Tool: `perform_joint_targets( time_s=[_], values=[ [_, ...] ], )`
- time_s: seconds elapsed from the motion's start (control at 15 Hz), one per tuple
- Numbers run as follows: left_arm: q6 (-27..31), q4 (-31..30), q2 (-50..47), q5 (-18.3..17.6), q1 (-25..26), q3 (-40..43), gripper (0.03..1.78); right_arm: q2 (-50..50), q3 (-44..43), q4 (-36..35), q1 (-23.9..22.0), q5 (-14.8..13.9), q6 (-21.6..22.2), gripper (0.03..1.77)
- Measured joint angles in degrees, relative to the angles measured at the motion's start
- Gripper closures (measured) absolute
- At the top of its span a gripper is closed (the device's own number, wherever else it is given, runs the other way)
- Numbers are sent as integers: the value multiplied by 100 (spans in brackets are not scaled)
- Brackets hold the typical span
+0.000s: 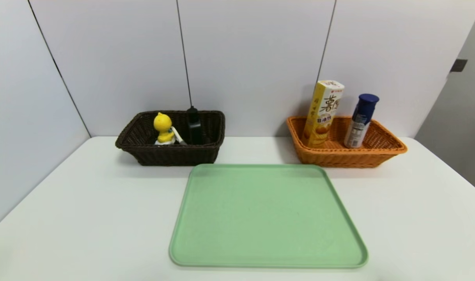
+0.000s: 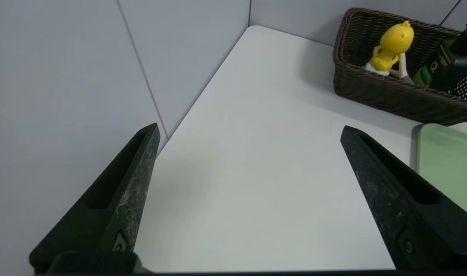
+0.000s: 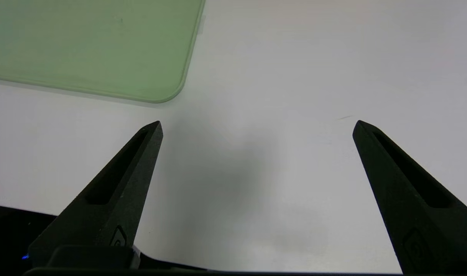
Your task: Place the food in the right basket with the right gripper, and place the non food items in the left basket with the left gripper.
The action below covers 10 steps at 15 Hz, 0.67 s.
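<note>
head view alone takes in both baskets: the dark brown left basket (image 1: pixel 175 153) and the orange-brown right basket (image 1: pixel 350 159), at the back of the white surface (image 1: pixel 85 218) with the green tray (image 1: pixel 266 216) in front of and between them. neither gripper shows there. the left wrist view shows the left basket, a corner of the tray and the left gripper (image 2: pixel 250 128), which hangs over the surface to the left of the tray, fingers spread very wide with nothing between them. the right wrist view has just tray and surface beyond the right gripper (image 3: pixel 258 122), over the surface by the tray's near right corner, also spread fully and holding nothing.

in the right basket, a tall yellow and white box (image 1: pixel 322 114) carries large dark chinese characters, among them 薯, with smaller writing too small to read. its long axis is close to upright, the top leaning a little right. beside it, apart, a bottle (image 1: pixel 361 121) with a blue cap stands tilted, cap up and to the right; its label can't be read.

in the left basket, a yellow figure (image 1: pixel 163 127) sits head up, a white and grey thing (image 1: pixel 179 136) slants beside it, and a black bottle (image 1: pixel 194 127) points cap up. the left wrist view adds the bottle's green and yellow label, unreadable.
</note>
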Motion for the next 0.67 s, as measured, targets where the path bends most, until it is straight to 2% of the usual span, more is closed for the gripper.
perform_joint_targets(
  time_s=[0.13,0.27,0.47,0.67],
  values=[
    [249,-111,-912,-16,96,846,14,-950,830,-717,5,-32,-16,9],
    [478,-308,-1637,-223,157,1609,13,-1846,1356,-1080,0,-94,-77,9],
    [638,-844,-2558,-953,201,2700,12,-2962,1952,-1549,-17,-321,-278,9],
    [1256,-1419,-3385,-1526,215,3799,12,-3338,2973,-3066,-26,-530,-411,9]
  ],
)
